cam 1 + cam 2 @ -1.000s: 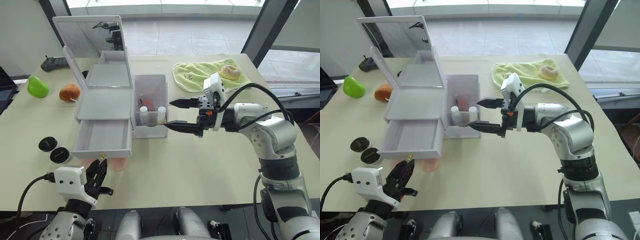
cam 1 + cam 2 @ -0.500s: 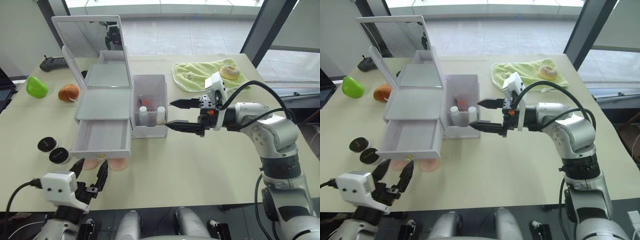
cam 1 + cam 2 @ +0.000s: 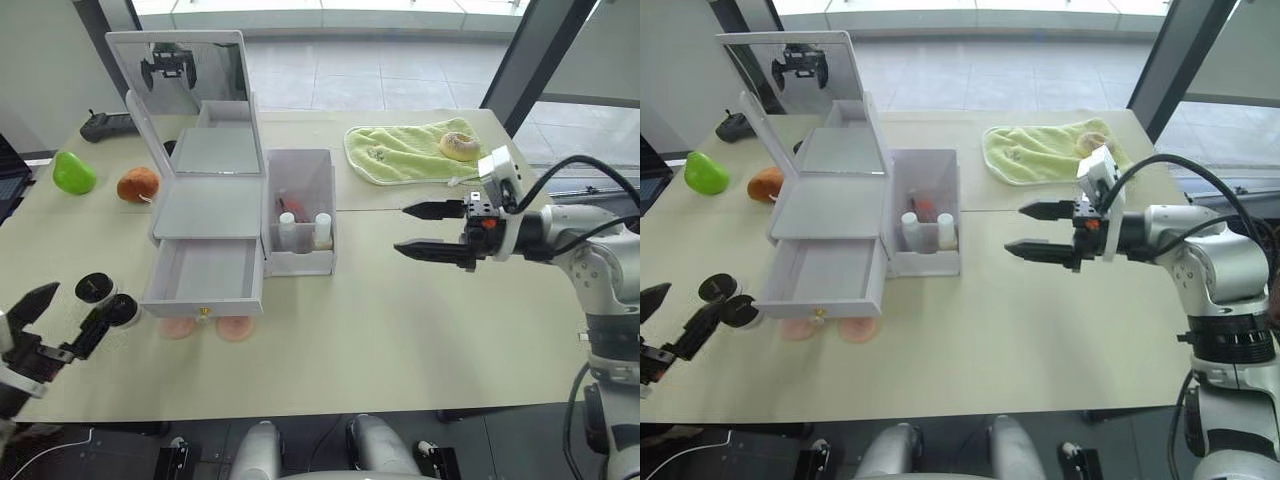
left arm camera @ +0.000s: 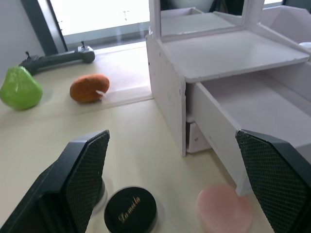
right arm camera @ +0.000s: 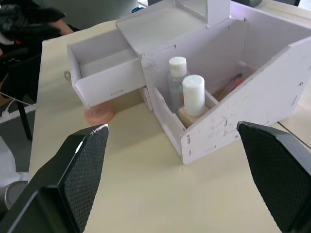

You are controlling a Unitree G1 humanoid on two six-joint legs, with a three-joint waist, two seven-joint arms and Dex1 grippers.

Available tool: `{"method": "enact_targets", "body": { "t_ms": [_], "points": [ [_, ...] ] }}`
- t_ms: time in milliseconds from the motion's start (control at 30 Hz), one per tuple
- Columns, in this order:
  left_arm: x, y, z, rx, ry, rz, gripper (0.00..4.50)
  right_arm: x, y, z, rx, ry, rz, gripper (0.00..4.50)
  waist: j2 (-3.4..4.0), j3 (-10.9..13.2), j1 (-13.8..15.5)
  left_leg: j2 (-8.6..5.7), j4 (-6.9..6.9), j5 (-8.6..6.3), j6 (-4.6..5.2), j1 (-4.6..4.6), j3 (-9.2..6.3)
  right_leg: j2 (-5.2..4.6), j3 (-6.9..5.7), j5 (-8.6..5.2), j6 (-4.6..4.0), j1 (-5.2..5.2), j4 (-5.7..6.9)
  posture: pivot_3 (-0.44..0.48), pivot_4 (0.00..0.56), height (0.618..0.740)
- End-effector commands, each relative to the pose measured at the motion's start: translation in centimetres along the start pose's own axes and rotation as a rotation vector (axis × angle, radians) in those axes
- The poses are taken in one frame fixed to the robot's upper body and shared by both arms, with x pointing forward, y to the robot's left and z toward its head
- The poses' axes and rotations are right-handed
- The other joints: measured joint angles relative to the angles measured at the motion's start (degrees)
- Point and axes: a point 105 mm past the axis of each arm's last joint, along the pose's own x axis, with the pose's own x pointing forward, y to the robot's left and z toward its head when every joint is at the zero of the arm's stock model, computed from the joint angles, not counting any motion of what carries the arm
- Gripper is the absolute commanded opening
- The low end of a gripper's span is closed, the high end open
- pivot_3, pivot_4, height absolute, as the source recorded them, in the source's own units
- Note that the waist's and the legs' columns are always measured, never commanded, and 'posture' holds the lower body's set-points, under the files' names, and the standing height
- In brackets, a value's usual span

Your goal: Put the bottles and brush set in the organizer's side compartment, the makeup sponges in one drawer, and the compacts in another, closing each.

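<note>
Both bottles point(image 5: 187, 92) stand in the side compartment point(image 3: 300, 215), centre frame. The drawer point(image 3: 207, 278) gapes for the sponges point(image 3: 207, 327) below it. The left hand point(image 3: 62, 325), spread, nears the compacts point(image 3: 108, 300); the right hand point(image 3: 432, 228) hangs spread, empty.

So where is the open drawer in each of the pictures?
Left eye view: open drawer, left of centre, pulled out toward the robot.
Right eye view: the drawer, left of centre.
Left wrist view: the drawer, just past a pink sponge.
Right wrist view: the drawer, sticking out beside the side bin.
Shared landmark: the organizer's flat grey top, right above the drawer.
</note>
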Motion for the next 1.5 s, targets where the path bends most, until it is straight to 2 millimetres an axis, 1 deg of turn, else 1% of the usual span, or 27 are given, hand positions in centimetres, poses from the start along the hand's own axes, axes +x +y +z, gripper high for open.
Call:
{"method": "enact_targets", "body": {
  "t_ms": [33, 133, 233, 300, 367, 433, 500, 533, 600, 733, 800, 900, 933, 967, 1033, 1100, 1133, 1233, 1333, 1400, 1433, 1467, 1500],
  "points": [
    [-0.4, 2.6, 2.6, 0.04, -0.014, -0.042, 4.48, -2.4, -1.0, 0.8, -0.055, -0.014, -0.066, 4.5, 0.11, 0.1, 0.0, -0.01, -0.02, 0.0, 0.0, 0.02, 0.01, 0.0, 0.01, 0.0, 0.0, 0.0, 0.01, 0.0, 0.15, 0.74],
    [-0.3, 4.5, 3.7, 0.082, 0.028, -0.093, 4.48, -3.9, -1.7, 0.1, -0.062, 0.01, -0.109, 4.5, 0.11, 0.1, 0.0, 0.0, -0.09, 0.0, 0.0, 0.11, 0.12, -0.01, 0.04, -0.07, -0.1, -0.01, 0.03, 0.0, 0.15, 0.74],
    [-0.4, 6.4, 4.0, 0.101, 0.096, -0.116, 4.48, -5.6, -2.8, -1.0, -0.092, 0.056, -0.183, 4.5, 0.1, 0.1, 0.0, 0.05, -0.14, -0.01, 0.0, 0.2, 0.22, -0.01, 0.05, -0.09, -0.13, -0.03, 0.04, 0.0, 0.15, 0.74],
    [-0.4, 7.7, 3.8, 0.112, 0.124, -0.12, 4.48, -6.5, -3.1, -1.6, -0.109, 0.08, -0.209, 4.5, 0.15, 0.1, -0.1, 0.05, -0.18, -0.01, 0.0, 0.28, 0.36, -0.05, 0.1, -0.1, -0.14, -0.04, 0.05, 0.0, 0.15, 0.74],
    [-0.4, 9.1, 4.1, 0.129, 0.125, -0.101, 4.48, -7.4, -3.5, -1.7, -0.112, 0.066, -0.242, 4.5, 0.17, 0.1, -0.1, 0.09, -0.25, -0.02, 0.01, 0.33, 0.43, -0.04, 0.11, -0.1, -0.15, -0.05, 0.05, 0.0, 0.15, 0.74],
    [-0.3, 9.9, 4.1, 0.137, 0.128, -0.1, 4.48, -7.9, -3.8, -1.5, -0.116, 0.047, -0.266, 4.5, 0.17, 0.1, -0.1, 0.1, -0.26, -0.02, 0.01, 0.39, 0.47, -0.02, 0.12, -0.1, -0.15, -0.05, 0.11, 0.0, 0.15, 0.74],
    [-0.2, 10.4, 4.0, 0.136, 0.121, -0.095, 4.48, -7.9, -3.7, -1.3, -0.122, 0.04, -0.268, 4.5, 0.19, 0.1, -0.2, 0.12, -0.28, -0.02, 0.01, 0.39, 0.5, -0.02, 0.13, -0.1, -0.14, -0.05, 0.11, 0.0, 0.15, 0.74],
    [-0.2, 10.2, 3.8, 0.125, 0.127, -0.113, 4.48, -7.9, -3.6, -1.1, -0.124, 0.032, -0.265, 4.5, 0.19, 0.1, -0.2, 0.14, -0.29, -0.02, 0.01, 0.4, 0.52, -0.03, 0.14, -0.1, -0.14, -0.05, 0.11, 0.0, 0.15, 0.74],
    [-0.3, 9.8, 3.4, 0.121, 0.149, -0.147, 4.48, -7.7, -3.2, -0.8, -0.052, 0.008, -0.238, 4.5, 0.18, 0.1, -0.3, 0.17, -0.32, -0.02, 0.01, 0.41, 0.53, -0.02, 0.15, -0.06, -0.09, -0.05, 0.13, 0.0, 0.15, 0.74],
    [-0.2, 10.0, 3.6, 0.113, 0.132, -0.138, 4.48, -6.9, -2.6, 0.1, -0.027, 0.0, -0.184, 4.5, 0.19, 0.1, -0.2, 0.19, -0.33, -0.02, 0.01, 0.43, 0.53, -0.03, 0.15, 0.03, 0.07, -0.06, 0.17, 0.0, 0.15, 0.74],
    [-0.3, 10.0, 4.3, 0.052, 0.083, -0.131, 4.48, -6.2, -2.1, 1.2, -0.043, -0.013, -0.14, 4.5, 0.19, 0.1, -0.1, 0.18, -0.32, -0.02, 0.01, 0.43, 0.55, -0.05, 0.15, 0.01, 0.04, -0.06, 0.17, 0.0, 0.15, 0.74],
    [-1.5, 9.6, 4.1, 0.045, 0.108, -0.14, 4.48, -4.5, -0.6, 3.7, -0.076, -0.058, -0.021, 4.5, 0.25, 0.2, -0.4, 0.19, -0.33, -0.02, 0.01, 0.42, 0.56, -0.05, 0.16, 0.05, 0.11, -0.09, 0.17, 0.0, 0.15, 0.74],
    [-2.1, 9.4, 3.8, 0.053, 0.123, -0.142, 4.48, -3.8, 0.4, 5.1, -0.061, -0.092, 0.054, 4.5, 0.24, 0.2, -0.6, 0.21, -0.37, -0.02, 0.02, 0.43, 0.61, -0.09, 0.15, 0.09, 0.18, -0.11, 0.17, 0.0, 0.15, 0.74],
    [-2.5, 9.2, 3.7, 0.057, 0.131, -0.142, 4.48, -3.3, 1.1, 5.9, -0.047, -0.11, 0.104, 4.5, 0.25, 0.2, -0.9, 0.22, -0.41, -0.02, 0.02, 0.49, 0.6, -0.08, 0.13, 0.1, 0.19, -0.09, 0.18, 0.0, 0.15, 0.74],
    [-3.4, 8.8, 3.3, 0.056, 0.14, -0.132, 4.48, -2.8, 3.1, 7.5, -0.039, -0.109, 0.235, 4.5, 0.24, 0.2, -1.0, 0.26, -0.56, -0.02, 0.02, 0.57, 0.62, -0.11, 0.1, 0.1, 0.16, -0.09, 0.2, 0.0, 0.15, 0.74],
    [-4.3, 8.5, 3.0, 0.051, 0.14, -0.121, 4.48, -2.4, 4.3, 8.3, -0.05, -0.09, 0.324, 4.5, 0.24, 0.2, -1.0, 0.29, -0.63, -0.02, 0.02, 0.59, 0.61, -0.12, 0.08, 0.09, 0.12, -0.12, 0.18, 0.0, 0.15, 0.74],
    [-4.7, 8.3, 2.9, 0.047, 0.142, -0.12, 4.48, -2.1, 4.5, 8.5, -0.059, -0.077, 0.348, 4.5, 0.24, 0.2, -1.0, 0.29, -0.63, -0.02, 0.02, 0.6, 0.61, -0.14, 0.07, 0.06, 0.08, -0.12, 0.17, 0.0, 0.15, 0.74],
    [-6.1, 6.7, 2.2, -0.004, 0.179, -0.177, 4.48, -1.2, 4.6, 9.0, -0.069, -0.067, 0.385, 4.5, 0.07, 0.2, -0.9, 0.29, -0.63, -0.03, 0.01, 0.6, 0.62, -0.21, 0.04, -0.14, -0.25, -0.17, 0.16, 0.0, 0.15, 0.74],
    [-7.1, 6.0, 1.9, -0.033, 0.21, -0.191, 4.48, -0.6, 4.7, 9.5, -0.09, -0.07, 0.414, 4.5, -0.07, 0.2, -0.5, 0.3, -0.61, -0.03, 0.01, 0.61, 0.63, -0.27, -0.04, -0.15, -0.27, -0.36, 0.14, 0.0, 0.15, 0.74],
    [-8.6, 5.2, 1.3, -0.043, 0.252, -0.203, 4.48, 0.2, 4.8, 9.5, -0.125, -0.06, 0.444, 4.5, -0.07, 0.2, -0.4, 0.29, -0.6, -0.03, 0.01, 0.6, 0.65, -0.3, -0.06, -0.15, -0.28, -0.41, 0.14, 0.0, 0.15, 0.74],
    [-9.0, 4.5, 0.9, -0.045, 0.275, -0.219, 4.48, 0.4, 4.9, 9.4, -0.141, -0.049, 0.459, 4.5, -0.07, 0.2, -0.4, 0.29, -0.6, -0.03, 0.01, 0.59, 0.7, -0.33, -0.04, -0.15, -0.29, -0.42, 0.13, 0.0, 0.15, 0.74],
    [-9.1, 3.9, 0.4, 0.003, 0.302, -0.228, 4.48, 0.5, 5.0, 9.2, -0.148, -0.038, 0.48, 4.5, -0.04, 0.2, -0.4, 0.29, -0.6, -0.03, 0.0, 0.59, 0.73, -0.35, -0.03, -0.15, -0.29, -0.41, 0.13, 0.0, 0.15, 0.74],
    [-9.1, 2.9, -0.1, 0.015, 0.32, -0.255, 4.48, 0.7, 5.1, 9.2, -0.153, -0.034, 0.49, 4.5, -0.02, 0.2, -0.4, 0.28, -0.61, -0.03, 0.0, 0.59, 0.75, -0.36, -0.02, -0.15, -0.29, -0.41, 0.11, 0.0, 0.15, 0.74]
  ]
}}
